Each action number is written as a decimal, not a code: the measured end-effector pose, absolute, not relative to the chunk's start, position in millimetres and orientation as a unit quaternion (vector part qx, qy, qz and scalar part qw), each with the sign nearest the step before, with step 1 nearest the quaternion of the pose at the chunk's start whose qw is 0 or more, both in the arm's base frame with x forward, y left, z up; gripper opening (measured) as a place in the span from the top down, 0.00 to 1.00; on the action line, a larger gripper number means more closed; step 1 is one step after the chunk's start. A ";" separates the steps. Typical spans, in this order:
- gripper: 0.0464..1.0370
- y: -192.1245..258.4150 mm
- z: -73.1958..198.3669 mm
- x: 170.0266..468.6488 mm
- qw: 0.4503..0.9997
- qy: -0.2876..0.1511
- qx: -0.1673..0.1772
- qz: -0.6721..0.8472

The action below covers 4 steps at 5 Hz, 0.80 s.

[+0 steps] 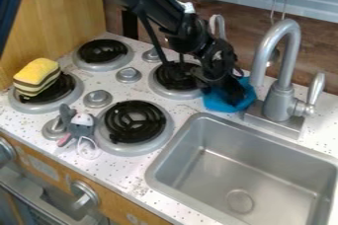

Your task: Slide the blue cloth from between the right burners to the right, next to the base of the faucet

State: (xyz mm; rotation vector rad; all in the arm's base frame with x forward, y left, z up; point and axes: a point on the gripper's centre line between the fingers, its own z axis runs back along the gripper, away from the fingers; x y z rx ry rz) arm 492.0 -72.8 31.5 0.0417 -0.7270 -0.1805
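- Blue thing [214,102] here on the far side of the counter [119,168], between the right burner [158,89] and the faucet [279,103], partly hidden by the black tool [228,90].
- And the tool is right down at it, with the arm [161,9] slanting in from the top left; wide, narrow or holding the blue thing, I cannot tell.
- Over to the left, a yellow sponge [37,72] with dark stripes sits on the left burner [71,99].
- Up at the far end, the far burner [102,51] shows its black coil.
- Nearer now: a grey mouse toy [82,130], pink and white bits showing, lies right beside the near burner [135,122], its white string looping on the counter.
- Down on the right, the metal sink [264,169], its round drain [239,201] showing, the faucet standing behind it.
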 end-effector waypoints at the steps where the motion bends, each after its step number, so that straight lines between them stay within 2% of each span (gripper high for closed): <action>1: 0.04 -57.6 61.7 486.8 0.921 -0.382 0.024 -0.074; 3: 0.04 -43.1 101.6 462.6 0.916 -0.398 0.008 -0.054; 4: 0.04 -32.2 111.7 440.2 0.914 -0.400 0.034 -0.057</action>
